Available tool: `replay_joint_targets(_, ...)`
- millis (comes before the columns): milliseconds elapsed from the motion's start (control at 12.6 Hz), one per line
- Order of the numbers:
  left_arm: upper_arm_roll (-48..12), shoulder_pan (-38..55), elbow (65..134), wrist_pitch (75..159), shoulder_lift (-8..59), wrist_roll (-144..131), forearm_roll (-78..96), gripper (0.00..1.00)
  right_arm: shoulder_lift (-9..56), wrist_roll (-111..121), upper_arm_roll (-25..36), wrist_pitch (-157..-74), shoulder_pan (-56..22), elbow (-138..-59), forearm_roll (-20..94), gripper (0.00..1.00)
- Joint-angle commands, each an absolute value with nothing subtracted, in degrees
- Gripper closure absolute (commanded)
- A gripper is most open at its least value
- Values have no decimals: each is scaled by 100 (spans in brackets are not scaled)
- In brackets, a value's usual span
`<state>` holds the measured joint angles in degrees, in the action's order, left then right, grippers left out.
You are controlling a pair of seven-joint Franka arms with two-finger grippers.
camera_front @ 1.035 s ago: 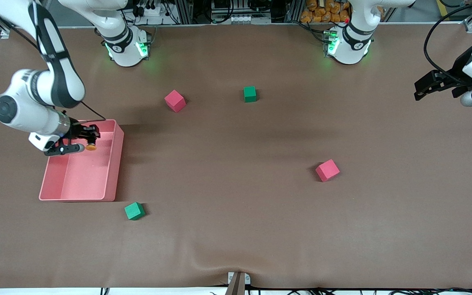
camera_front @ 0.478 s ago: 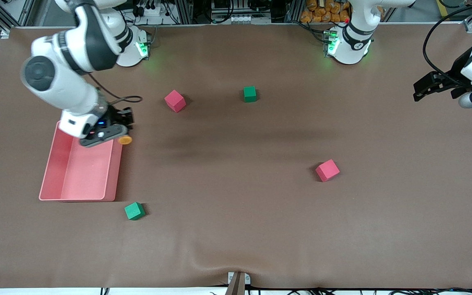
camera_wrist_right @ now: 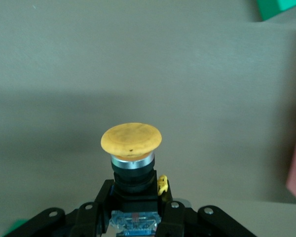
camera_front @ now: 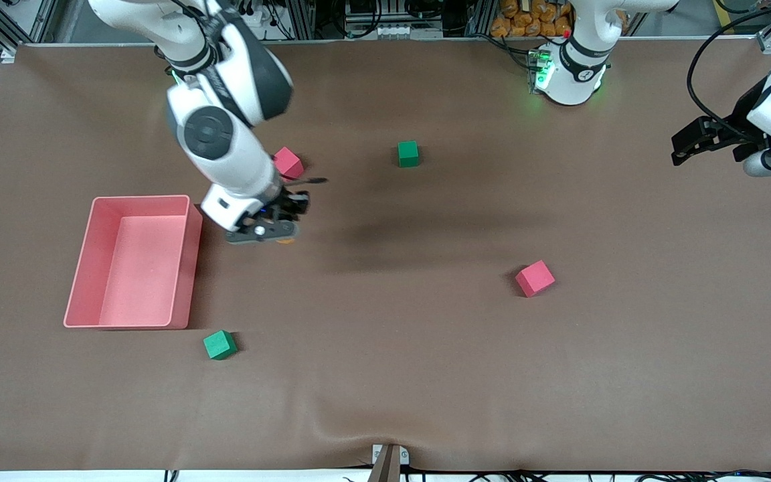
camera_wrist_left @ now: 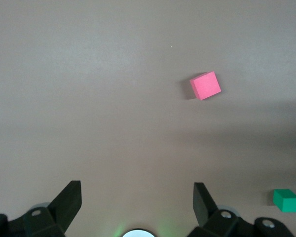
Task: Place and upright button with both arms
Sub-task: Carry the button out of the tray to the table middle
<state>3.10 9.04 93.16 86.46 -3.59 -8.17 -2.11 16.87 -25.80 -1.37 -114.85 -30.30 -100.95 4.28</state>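
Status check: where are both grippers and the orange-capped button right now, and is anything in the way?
Right gripper shut on the orange-capped black push-button, over bare brown mat beside the pink plastic tray. Left gripper open, waiting at its table end. Pink foam cube close by.

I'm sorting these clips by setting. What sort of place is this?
Most likely a robotics lab bench: two white arms bolted along a brown-covered table, loose foam cubes such as the pink cube, a pink bin, and cabling and equipment racks along the edge.
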Motion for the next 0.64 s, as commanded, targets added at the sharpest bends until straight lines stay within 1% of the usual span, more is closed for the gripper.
replay_joint_targets(0,299,914,9281,8561,-343,-694,-123,0,2730,-3293,-62,-11486,-3601,-8985,466,100)
replay_joint_targets(80,247,897,9281,8526,-351,-694,-123,0,2994,-3444,-62,-11696,-3743,-8817,457,100)
replay_joint_targets(239,229,888,9281,8482,-352,-694,-123,0,3347,-3472,-62,-12205,-4032,-8798,440,100)
replay_joint_targets(558,220,923,9290,8481,-334,-694,-123,0,4094,-4542,-53,-12857,-4543,-8561,387,100)
